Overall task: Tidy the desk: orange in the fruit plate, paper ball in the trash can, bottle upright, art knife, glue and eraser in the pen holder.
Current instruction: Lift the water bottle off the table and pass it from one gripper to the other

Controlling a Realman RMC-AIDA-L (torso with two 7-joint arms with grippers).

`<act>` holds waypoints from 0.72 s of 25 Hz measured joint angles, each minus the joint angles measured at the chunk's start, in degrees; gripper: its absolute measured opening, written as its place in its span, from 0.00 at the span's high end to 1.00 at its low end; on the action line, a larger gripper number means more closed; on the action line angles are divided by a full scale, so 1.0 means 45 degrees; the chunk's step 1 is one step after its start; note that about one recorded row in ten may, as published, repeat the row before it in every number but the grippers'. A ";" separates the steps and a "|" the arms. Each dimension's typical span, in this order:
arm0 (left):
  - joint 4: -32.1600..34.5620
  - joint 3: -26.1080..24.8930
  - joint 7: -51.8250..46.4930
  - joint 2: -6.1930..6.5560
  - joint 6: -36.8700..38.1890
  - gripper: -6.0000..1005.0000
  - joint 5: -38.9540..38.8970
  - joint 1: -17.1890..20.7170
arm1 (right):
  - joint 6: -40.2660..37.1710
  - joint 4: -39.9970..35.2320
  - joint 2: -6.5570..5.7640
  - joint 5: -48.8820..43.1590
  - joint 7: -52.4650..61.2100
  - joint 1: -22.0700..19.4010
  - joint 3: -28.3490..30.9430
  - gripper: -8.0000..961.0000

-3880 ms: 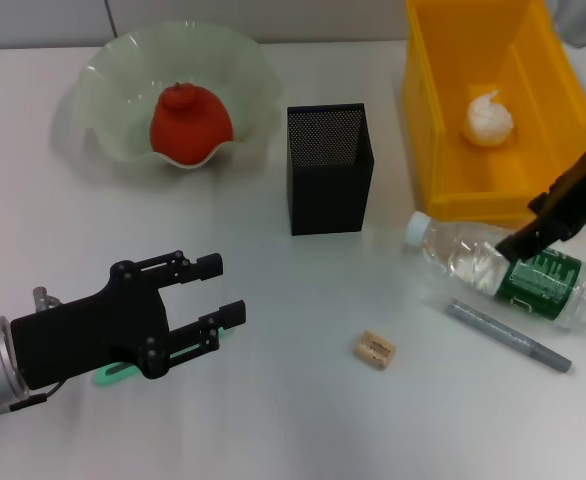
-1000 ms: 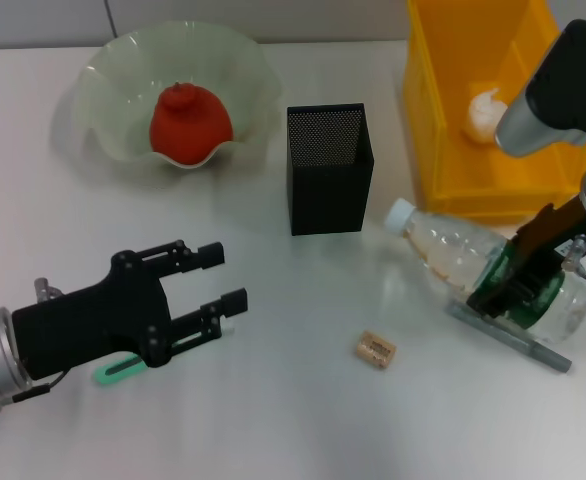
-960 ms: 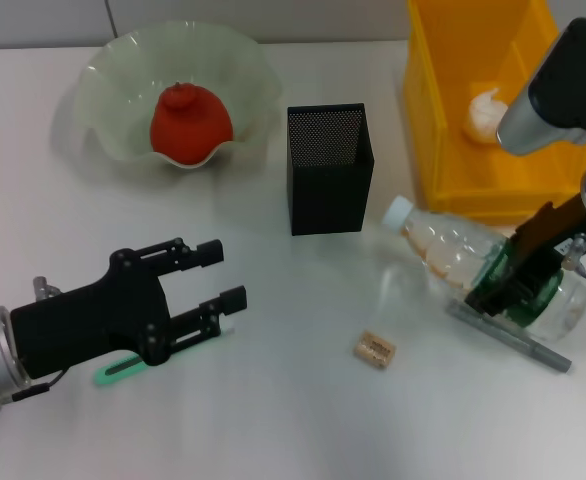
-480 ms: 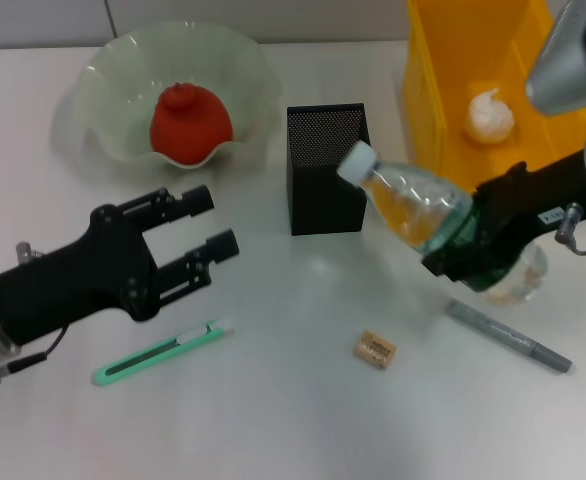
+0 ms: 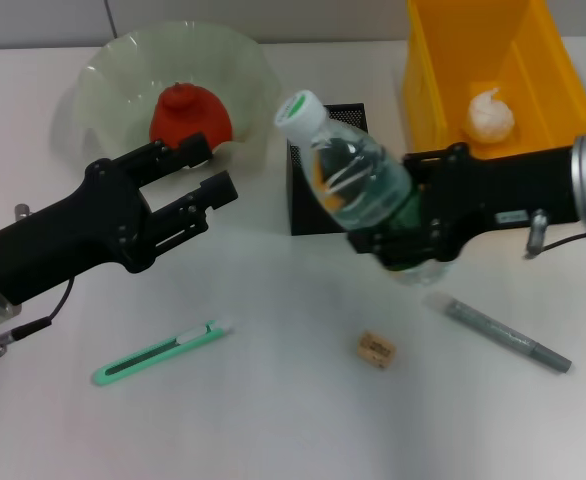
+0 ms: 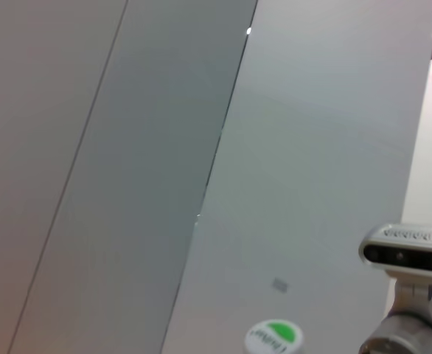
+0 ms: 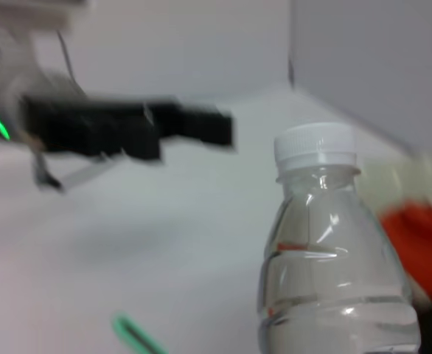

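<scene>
My right gripper (image 5: 405, 235) is shut on the lower part of the clear bottle (image 5: 358, 185). It holds the bottle above the table in front of the black mesh pen holder (image 5: 306, 212), cap up and leaning left. The bottle also shows in the right wrist view (image 7: 326, 251). My left gripper (image 5: 213, 170) is open and empty, above the table near the fruit plate (image 5: 123, 70), which holds the orange (image 5: 178, 115). The green art knife (image 5: 163, 352), the eraser (image 5: 375, 348) and the grey glue stick (image 5: 503, 335) lie on the table. The paper ball (image 5: 488, 115) is in the yellow bin (image 5: 453, 60).
The bottle hides much of the pen holder in the head view. The left wrist view shows only the bottle's cap (image 6: 273, 335), a wall and part of my right arm with its camera. The yellow bin stands at the back right, the plate at the back left.
My right gripper has lifted the bottle off the table and swung it left, from lying flat to nearly upright. My left gripper has moved up and back, uncovering the art knife.
</scene>
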 joint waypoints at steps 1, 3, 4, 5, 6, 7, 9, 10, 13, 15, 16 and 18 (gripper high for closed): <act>-0.0001 -0.0005 -0.0015 -0.0008 0.0083 0.42 -0.0011 -0.0039 | 0.0333 0.0489 -0.0006 0.0933 -0.0885 -0.0151 -0.0213 0.25; -0.0015 0.0007 -0.0020 -0.0047 0.0245 0.42 -0.0036 -0.0134 | 0.0698 0.1714 -0.0021 0.2520 -0.2536 -0.0241 -0.0632 0.25; -0.0015 0.0007 -0.0020 -0.0047 0.0245 0.42 -0.0036 -0.0134 | 0.0698 0.1714 -0.0021 0.2520 -0.2536 -0.0241 -0.0632 0.25; -0.0043 0.0023 -0.0021 -0.0065 0.0300 0.42 -0.0038 -0.0183 | 0.0769 0.2216 -0.0020 0.3010 -0.3075 -0.0183 -0.0808 0.25; -0.0165 0.0025 -0.0023 -0.0072 0.0363 0.42 -0.0057 -0.0258 | 0.0848 0.2659 -0.0021 0.3448 -0.3534 -0.0103 -0.1001 0.25; -0.0258 0.0025 -0.0025 -0.0073 0.0386 0.42 -0.0089 -0.0303 | 0.0968 0.2984 -0.0020 0.3669 -0.3805 -0.0038 -0.1179 0.25; -0.0601 0.0005 -0.0033 -0.0065 0.0439 0.42 -0.0206 -0.0451 | 0.1236 0.3495 -0.0024 0.4114 -0.4281 0.0081 -0.1584 0.25; -0.0725 -0.0001 -0.0037 -0.0047 0.0445 0.42 -0.0263 -0.0493 | 0.1405 0.3733 -0.0026 0.4421 -0.4600 0.0117 -0.1892 0.25; -0.0827 -0.0005 -0.0042 -0.0034 0.0437 0.42 -0.0316 -0.0536 | 0.1493 0.3851 -0.0017 0.4701 -0.4855 0.0135 -0.2187 0.25; -0.0830 -0.0006 -0.0044 -0.0037 0.0440 0.42 -0.0319 -0.0533 | 0.1542 0.3890 -0.0016 0.4768 -0.4868 0.0187 -0.2264 0.25; -0.0830 -0.0006 -0.0045 -0.0042 0.0450 0.42 -0.0320 -0.0533 | 0.1542 0.3890 -0.0016 0.4768 -0.4868 0.0187 -0.2264 0.25; -0.0830 0.0004 -0.0047 -0.0053 0.0488 0.42 -0.0323 -0.0533 | 0.1619 0.4071 -0.0015 0.5150 -0.5081 0.0281 -0.2379 0.25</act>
